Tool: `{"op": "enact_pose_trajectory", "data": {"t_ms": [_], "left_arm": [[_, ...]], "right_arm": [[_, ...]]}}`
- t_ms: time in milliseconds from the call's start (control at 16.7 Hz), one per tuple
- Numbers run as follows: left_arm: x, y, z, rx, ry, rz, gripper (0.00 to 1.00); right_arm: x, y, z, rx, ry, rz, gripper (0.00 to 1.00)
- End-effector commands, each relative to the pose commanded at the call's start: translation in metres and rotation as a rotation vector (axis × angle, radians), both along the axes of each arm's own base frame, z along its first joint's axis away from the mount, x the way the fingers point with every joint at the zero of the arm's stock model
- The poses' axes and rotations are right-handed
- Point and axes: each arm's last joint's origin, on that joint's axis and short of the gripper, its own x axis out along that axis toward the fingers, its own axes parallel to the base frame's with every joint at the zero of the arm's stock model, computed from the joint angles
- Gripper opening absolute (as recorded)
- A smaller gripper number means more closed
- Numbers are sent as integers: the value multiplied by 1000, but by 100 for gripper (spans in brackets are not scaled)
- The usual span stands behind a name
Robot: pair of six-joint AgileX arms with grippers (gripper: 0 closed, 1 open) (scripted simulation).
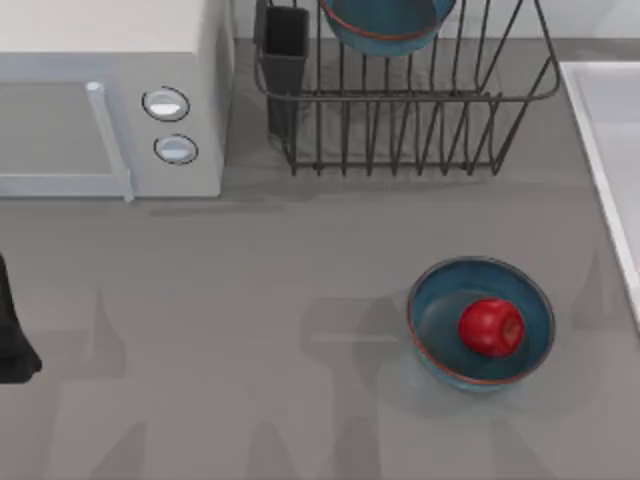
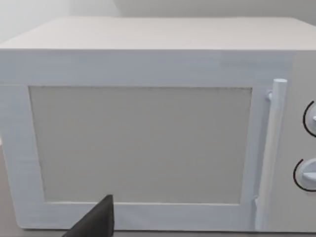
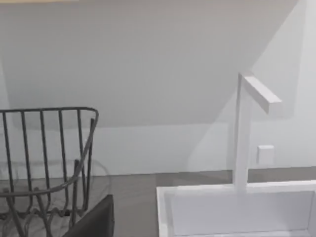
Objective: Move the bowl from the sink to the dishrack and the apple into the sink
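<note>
Grey tabletop is holding the apple [image 1: 491, 327] inside a bowl [image 1: 481, 322], right of centre, near the sink [image 1: 603, 150]; right arm judged nearer. Second bowl [image 1: 385, 27] is sitting in the dishrack [image 1: 400, 110]. Finger state of both grippers: cannot tell.

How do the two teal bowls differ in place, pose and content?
The bowl in the dishrack sits among the prongs of the dishrack, cut off by the picture's edge; the bowl on the table stands upright on the grey table. The table bowl holds the apple; no content shows in the rack bowl. Both are teal with orange-red rims.
</note>
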Motion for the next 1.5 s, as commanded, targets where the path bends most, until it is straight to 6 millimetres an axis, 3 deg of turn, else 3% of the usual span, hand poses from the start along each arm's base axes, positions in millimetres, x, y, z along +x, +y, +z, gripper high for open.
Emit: {"op": "enact_pose_trajectory", "data": {"t_ms": [240,420,1500], "left_arm": [[0,0,0,0,0,0,100],[0,0,0,0,0,0,100],[0,0,0,0,0,0,100]], "right_arm": [[-14,-6,-48,-20,11,36,100],[-15,-7,-65,-27,23,47,100],[-15,-7,-66,-27,23,48,100]]}}
